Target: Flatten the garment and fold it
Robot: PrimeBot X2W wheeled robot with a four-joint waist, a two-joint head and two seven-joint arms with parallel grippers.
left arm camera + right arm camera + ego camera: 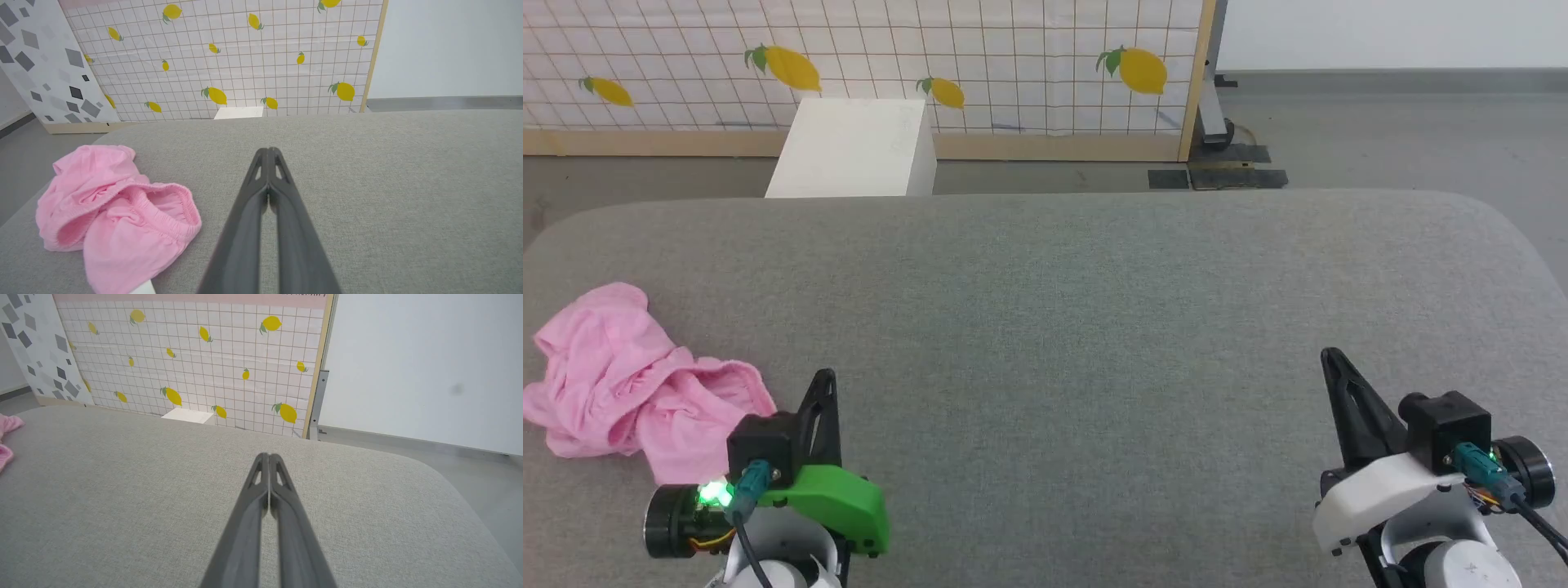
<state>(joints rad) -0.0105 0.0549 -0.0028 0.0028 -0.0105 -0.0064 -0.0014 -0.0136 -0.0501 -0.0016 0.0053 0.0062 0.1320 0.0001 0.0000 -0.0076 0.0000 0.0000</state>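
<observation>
- Task status: not started, in my judgement. The garment (629, 384) lies crumpled in a heap at the far left of the grey padded surface (1094, 286), near its left edge. Nothing is flattened and no fold is made.
- Left to do: the grasp, spreading the shorts out, smoothing them and the fold itself.
- Left gripper (823, 377): held well above the surface just right of the heap, with pink fabric reaching to beside its wrist housing. The fingers are pressed together tip to tip and grip nothing.
- Right gripper (1330, 354): well apart from the garment, on the right side of the surface. Its fingers are likewise closed together, with nothing between them.
- Head view: gives me the layout of both grippers and the heap on one surface, plus a white box (854, 151) on the floor beyond and a lemon-print screen (1013, 57).
- Left wrist view: resolves the gathered elastic waistband (163, 192), curled open and facing the camera. From the head view that is just a rumpled edge.
- Left wrist view also catches a grey-patterned panel (41, 61) left of the screen.
- Right wrist view: only a pink sliver of the garment at the left margin, so it is little help for planning the grasp.
- I cannot pick out a label with confidence.
</observation>
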